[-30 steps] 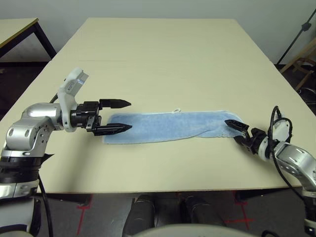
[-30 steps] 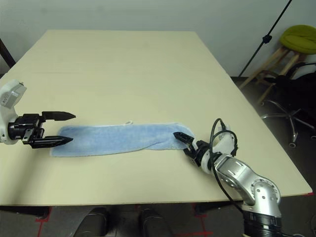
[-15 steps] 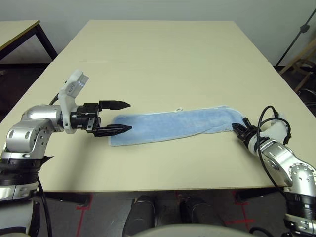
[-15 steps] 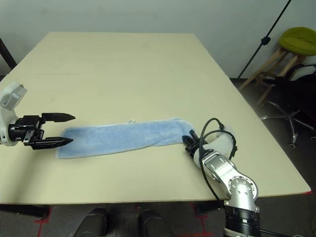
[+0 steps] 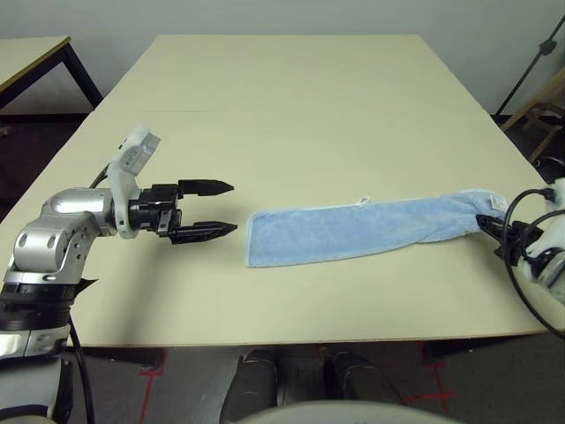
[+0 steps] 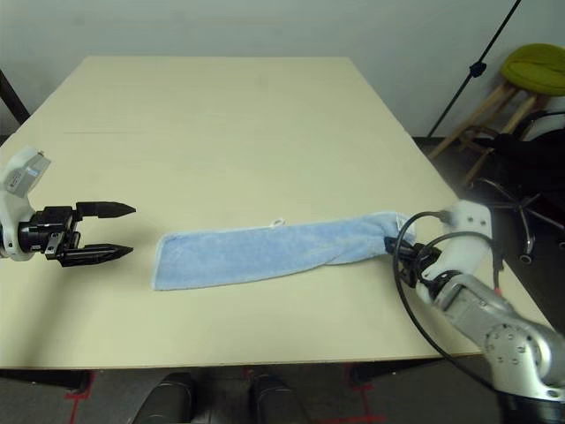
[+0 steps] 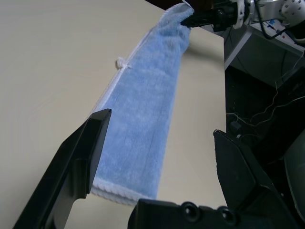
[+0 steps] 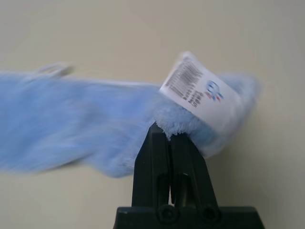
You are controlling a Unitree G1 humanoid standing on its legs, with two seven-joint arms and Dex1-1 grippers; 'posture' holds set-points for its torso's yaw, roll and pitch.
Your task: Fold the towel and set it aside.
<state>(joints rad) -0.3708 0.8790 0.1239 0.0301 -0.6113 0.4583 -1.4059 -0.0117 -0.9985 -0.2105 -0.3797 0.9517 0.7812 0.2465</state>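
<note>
The left gripper [image 7: 157, 157] stands with its two black fingers [image 7: 81, 167] wide apart, nothing between them touching either one. Beyond them the towel [image 7: 143, 105] lies as a long blue strip on the table [image 7: 47, 62], its white loop [image 7: 122, 63] on one long edge. At the towel's far end the right gripper [image 7: 188, 21] pinches the cloth.

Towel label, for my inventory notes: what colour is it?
White with dark print, on the label; clearest in the right wrist view.
</note>
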